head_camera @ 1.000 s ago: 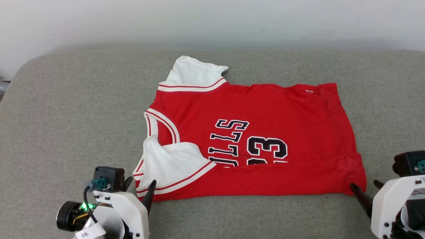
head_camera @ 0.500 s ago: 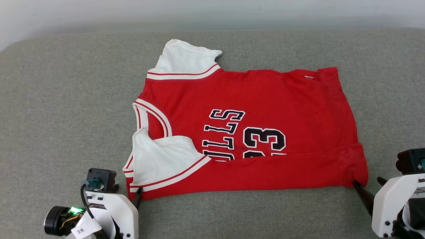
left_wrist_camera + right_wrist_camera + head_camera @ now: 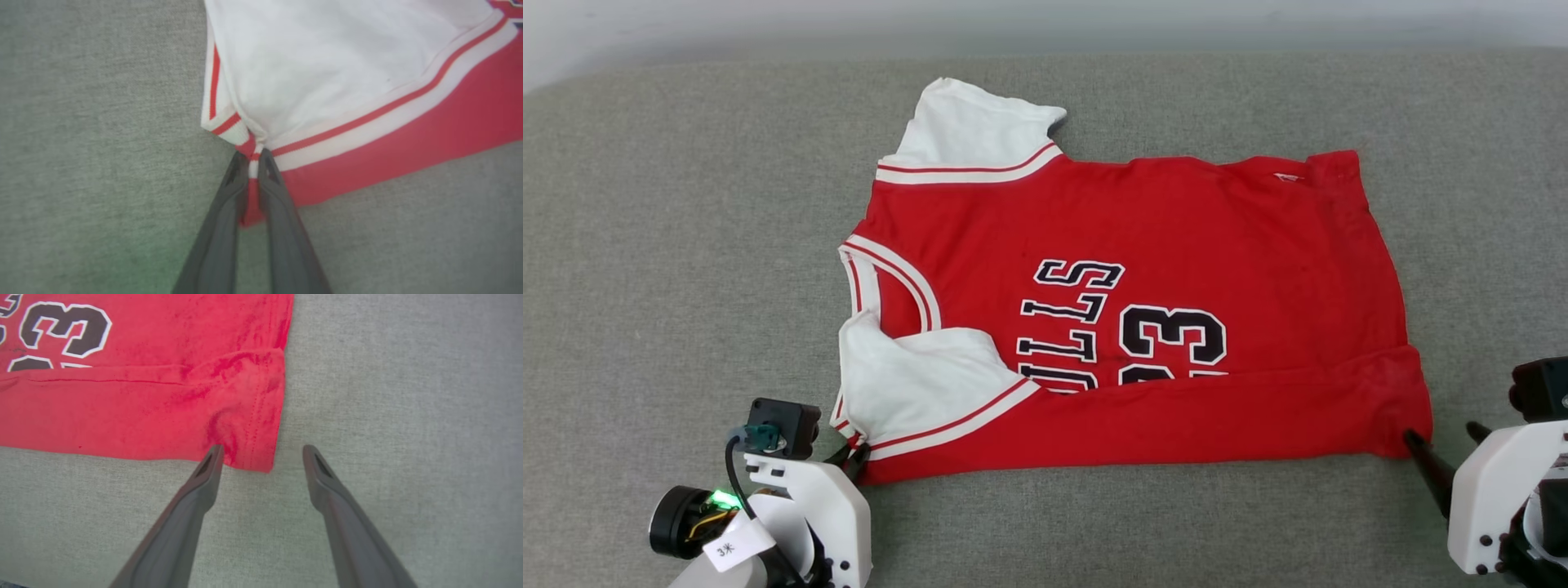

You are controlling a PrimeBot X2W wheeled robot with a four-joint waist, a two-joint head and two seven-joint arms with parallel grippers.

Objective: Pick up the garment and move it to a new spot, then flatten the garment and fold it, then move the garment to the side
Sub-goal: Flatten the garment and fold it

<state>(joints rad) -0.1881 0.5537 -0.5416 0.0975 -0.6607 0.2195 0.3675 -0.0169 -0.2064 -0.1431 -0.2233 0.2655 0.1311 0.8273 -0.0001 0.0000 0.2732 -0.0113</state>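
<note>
Lying flat on the grey woven fabric surface [image 3: 686, 245], the red jersey-style T-shirt with white short sleeves, striped trim and black-and-white chest lettering [image 3: 1176, 237] has its collar toward the robot's left and its near edge folded over the lower part of the lettering. The left pincer [image 3: 253, 157] is pressed together on the near left corner, pinching red cloth and striped sleeve trim between its dark fingers. The right pincer [image 3: 261, 451] stands spread at the near right hem corner, one fingertip above the cloth's edge, the other just beside it.
</note>
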